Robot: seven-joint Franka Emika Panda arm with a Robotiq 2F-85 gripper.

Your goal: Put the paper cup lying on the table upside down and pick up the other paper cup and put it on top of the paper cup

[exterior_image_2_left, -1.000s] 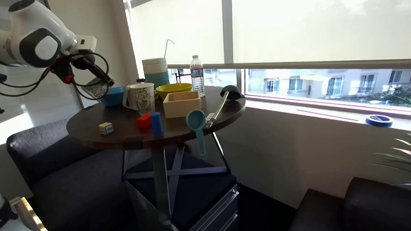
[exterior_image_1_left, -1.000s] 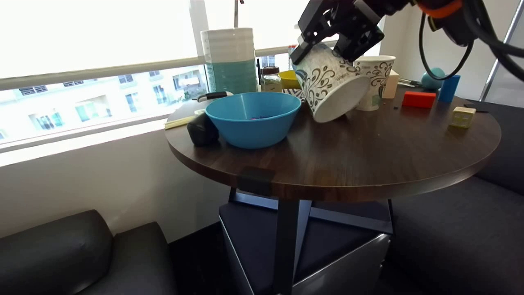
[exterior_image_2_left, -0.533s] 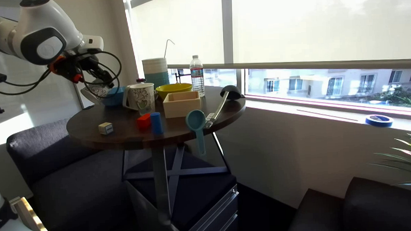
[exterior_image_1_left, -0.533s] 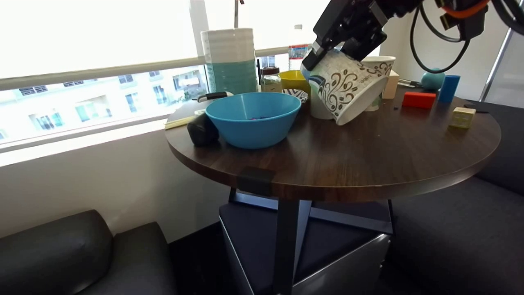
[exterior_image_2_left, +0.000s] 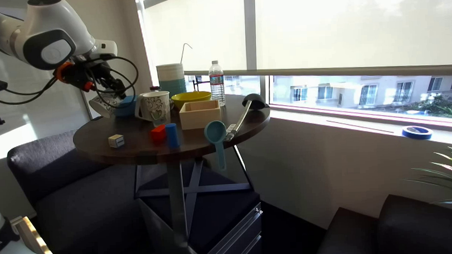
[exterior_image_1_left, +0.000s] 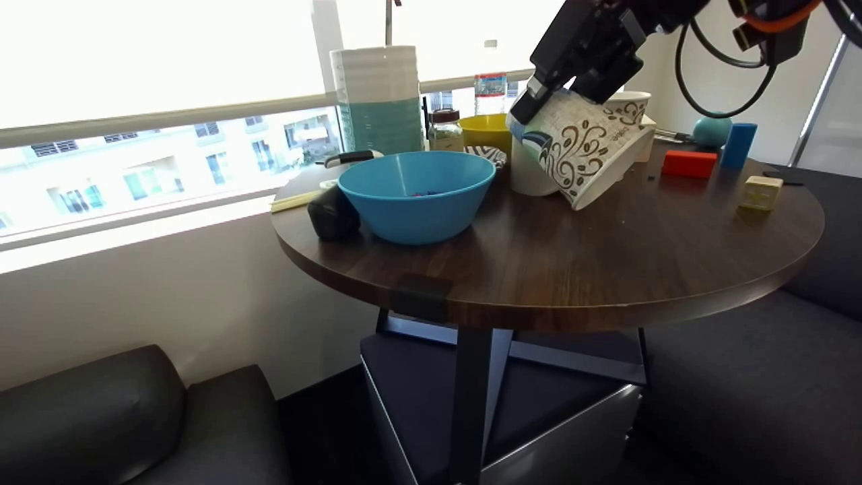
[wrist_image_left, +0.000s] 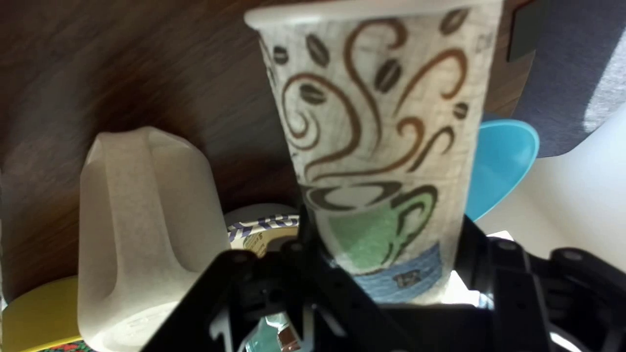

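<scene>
Step in hand, likely: turning paper cup (exterior_image_1_left: 584, 143) upside down. Gripper (wrist_image_left: 386, 227) clamps it near base; in exterior view, cup is tilted over table (exterior_image_1_left: 606, 266), mouth toward 4 o'clock, rim contact unclear. Behind, between 1 and 2 o'clock, other paper cup (exterior_image_1_left: 629, 108) stands upright. Next move needs: mouth round to 6 o'clock, rim flat down, release; then fetch other paper cup.

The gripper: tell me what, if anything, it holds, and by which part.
The gripper holds the tilted cup by its sides, near the narrow base end.
</scene>
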